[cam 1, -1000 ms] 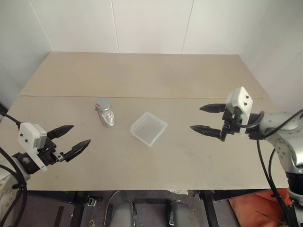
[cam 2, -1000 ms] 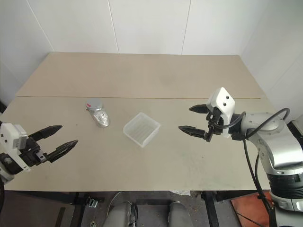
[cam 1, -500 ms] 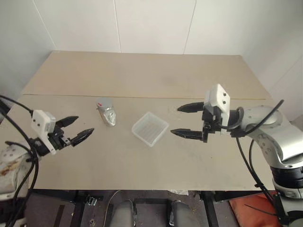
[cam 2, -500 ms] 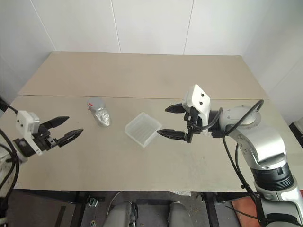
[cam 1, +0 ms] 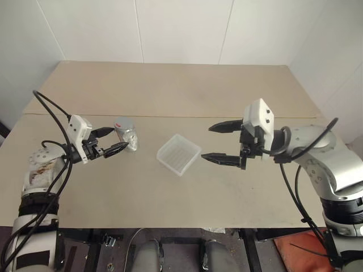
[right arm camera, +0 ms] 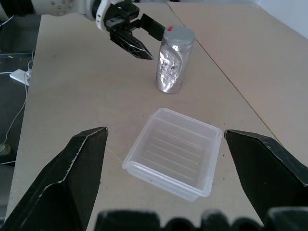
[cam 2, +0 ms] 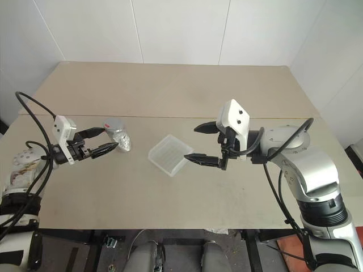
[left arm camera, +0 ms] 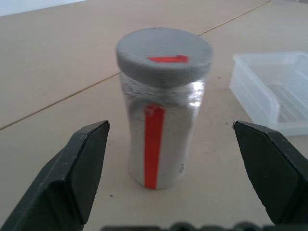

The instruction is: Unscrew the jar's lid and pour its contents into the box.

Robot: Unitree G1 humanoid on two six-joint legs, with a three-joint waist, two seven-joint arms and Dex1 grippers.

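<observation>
The left gripper (cam 1: pixel 113 141) is seen with its fingers spread wide, just beside the jar (cam 1: pixel 127 136), tips short of its sides; no contact is visible. The jar is stood upright on the table (cam 1: pixel 170 85), left of centre, with the lid (left arm camera: pixel 163 50) seated on top; a red mark is noted on the lid and a red stripe down the label. The box (cam 1: pixel 178 154) is placed on the table to the jar's right, apart from it, open side up. The right gripper (cam 1: pixel 221 143) is held above the table just right of the box, jaws spread, nothing between them.
</observation>
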